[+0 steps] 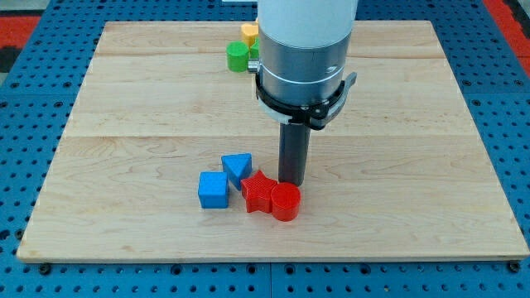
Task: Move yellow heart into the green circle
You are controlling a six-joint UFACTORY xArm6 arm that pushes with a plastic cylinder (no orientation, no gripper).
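1. My tip [291, 182], a plain rod with no jaws to open or close, holds nothing and sits just behind the red plastic cylinder [286, 201], beside the red star block [258, 192].
2. The yellow heart block [249, 34] lies well beyond my tip at the view's top, touching the green round block [238, 56].

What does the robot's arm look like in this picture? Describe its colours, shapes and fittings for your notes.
The arm is a wide white cylinder entering from the view's top. Below it sits a silver-grey metal collar ringed by a black clamp band with a small lug on the view's right. From it hangs a straight dark rod ending in my tip. No fingers, cables or markings show.
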